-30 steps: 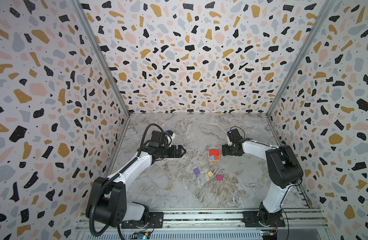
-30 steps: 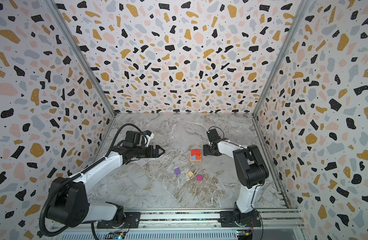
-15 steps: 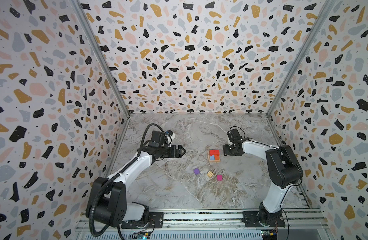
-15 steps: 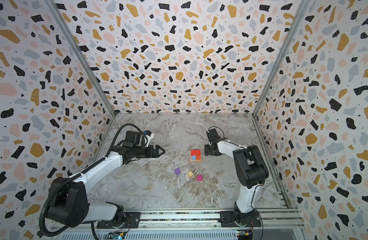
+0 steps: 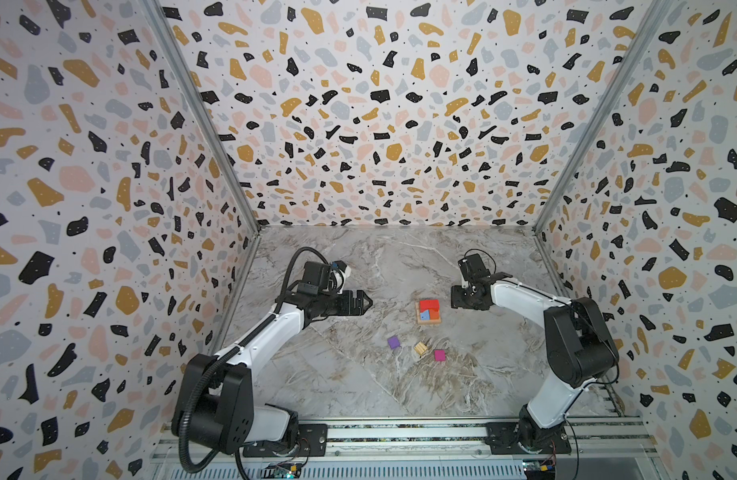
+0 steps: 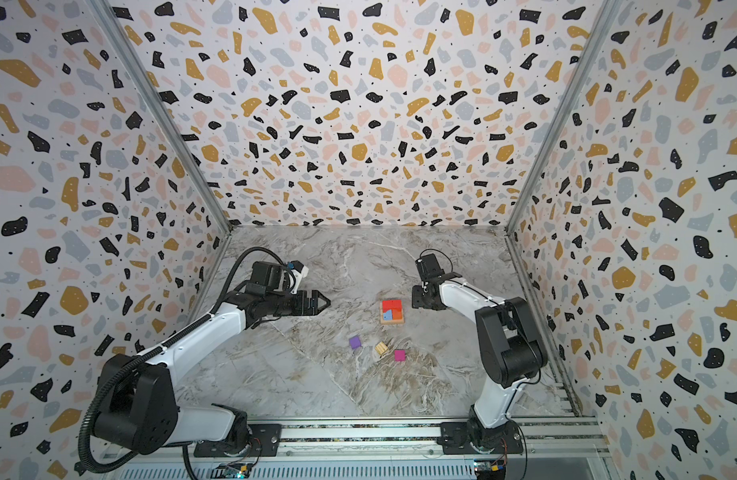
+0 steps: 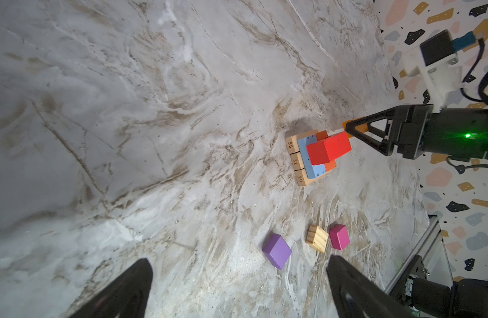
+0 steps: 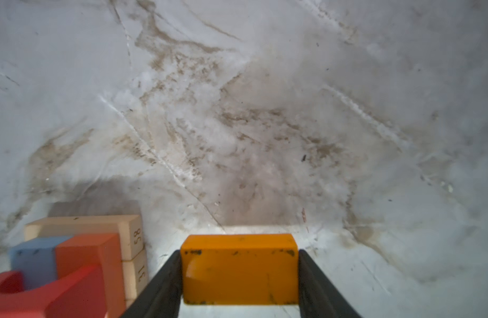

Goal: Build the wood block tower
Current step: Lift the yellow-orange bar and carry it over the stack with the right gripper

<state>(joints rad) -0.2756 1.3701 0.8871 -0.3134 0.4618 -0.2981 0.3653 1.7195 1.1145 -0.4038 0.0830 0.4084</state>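
The tower point(image 5: 428, 312) stands near the middle of the worktop point(image 5: 337, 382), between the two hands and closer to the right one. Its tan base point(image 7: 294, 161) is three oblongs lying flat side by side, with numbered ends 58, 31 and 29 turned toward the left wrist camera. In both top views their long axes run left to right. On them a blue block point(image 7: 315, 170) and an orange block point(image 7: 331, 166) lie side by side, crosswise to the base. A red block point(image 7: 328, 147) lies across their back half, parallel to the base, and hides most of the orange block from the left wrist. In the right wrist view the tower is blurred and cut off at the edge, only 58 and 31 are legible, and a rounded notch shows in the red block. The right hand point(image 7: 349, 129) pinches an amber block point(image 8: 238, 268), its long side spanning the fingers, just beside the tower's top. Whether it touches the red block I cannot tell. Only slivers of amber show from the left wrist, and the top views hide it. In front of the tower a purple cube point(image 5: 394, 342), tan cube point(image 5: 420, 348) and magenta cube point(image 5: 439, 355) lie in a loose row. The left hand point(image 5: 366, 302) hangs well left of the tower, its fingers point(image 7: 127, 289) spread wide and cut off by the frame edge.
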